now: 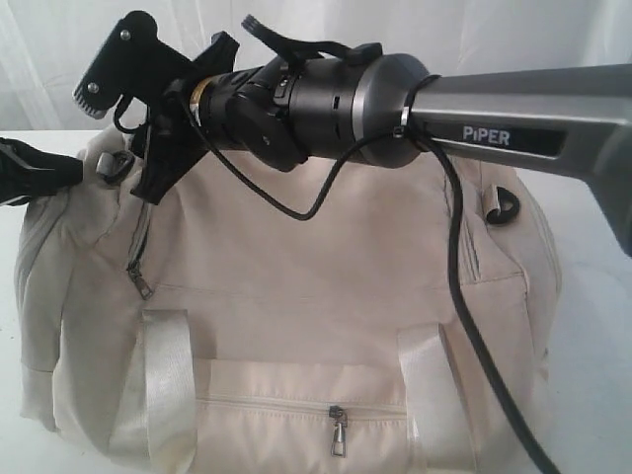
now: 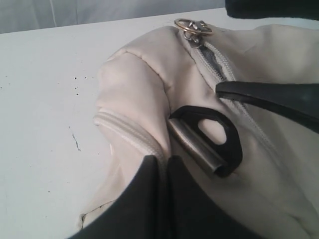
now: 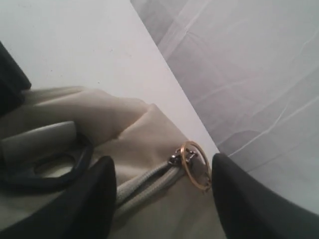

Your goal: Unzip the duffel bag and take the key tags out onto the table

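Right arm, lettered "PiPER", reaches across the duffel bag (image 1: 326, 296), which stands on the white table (image 2: 40, 99) with wide tabletop past its end. Right gripper (image 3: 163, 167): jaws spread, straddling the brass ring pull (image 3: 194, 164), not clamping it. Left gripper (image 2: 162, 164): closed, pinching fabric at the bag's end.

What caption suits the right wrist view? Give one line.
Open right gripper flanks the brass ring pull on the duffel bag.

I see the duffel bag (image 1: 326, 296) on the table (image 1: 600, 385), its ring zipper pull (image 3: 195, 164) between the jaws of my right gripper (image 3: 163, 160).
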You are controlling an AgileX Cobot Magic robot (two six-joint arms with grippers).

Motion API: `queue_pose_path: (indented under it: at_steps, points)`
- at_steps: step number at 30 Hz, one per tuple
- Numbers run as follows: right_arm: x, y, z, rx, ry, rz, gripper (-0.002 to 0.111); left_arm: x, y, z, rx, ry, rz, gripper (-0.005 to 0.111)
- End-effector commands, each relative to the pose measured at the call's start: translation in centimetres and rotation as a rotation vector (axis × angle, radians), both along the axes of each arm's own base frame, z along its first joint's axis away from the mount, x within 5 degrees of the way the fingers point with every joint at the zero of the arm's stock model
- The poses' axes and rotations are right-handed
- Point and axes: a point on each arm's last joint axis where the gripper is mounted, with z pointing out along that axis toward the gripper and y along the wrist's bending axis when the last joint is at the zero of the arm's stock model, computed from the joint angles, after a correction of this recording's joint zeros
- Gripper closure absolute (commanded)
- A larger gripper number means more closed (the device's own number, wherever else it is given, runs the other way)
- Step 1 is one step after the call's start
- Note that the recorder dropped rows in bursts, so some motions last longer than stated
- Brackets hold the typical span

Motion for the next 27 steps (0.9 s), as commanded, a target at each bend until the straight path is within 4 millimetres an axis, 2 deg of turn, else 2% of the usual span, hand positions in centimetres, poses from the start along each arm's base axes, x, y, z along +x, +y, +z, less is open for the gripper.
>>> queue_pose_path:
  at_steps: [1, 6, 11, 15, 21, 27]
  points:
    - [0.1, 0.5, -0.4, 0.019, -0.026, 0.019, 0.057, -0.1, -0.1, -0.1, 0.017, -0.002, -0.003, 0.107]
    - [0.6, 0.4, -0.2, 0.06, -0.052, 0.021, 0.064, -0.1, -0.1, -0.1, 0.017, -0.002, -0.003, 0.107]
    - [1.9, -0.3, -0.2, 0.197, 0.061, -0.059, 0.068, -0.1, -0.1, -0.1, 0.014, -0.001, -0.008, 0.107]
    - [2.0, -0.1, -1.0, 0.183, 0.074, -0.062, 0.076, -0.1, -0.1, -0.1, 0.014, -0.001, -0.008, 0.107]
    - [2.2, 0.0, -1.2, 0.18, 0.076, -0.062, 0.078, -0.1, -0.1, -0.1, 0.014, -0.001, -0.008, 0.107]
    - [2.4, 0.3, 0.1, 0.21, 0.055, -0.061, 0.097, -0.1, -0.1, -0.1, 0.014, -0.001, -0.008, 0.107]
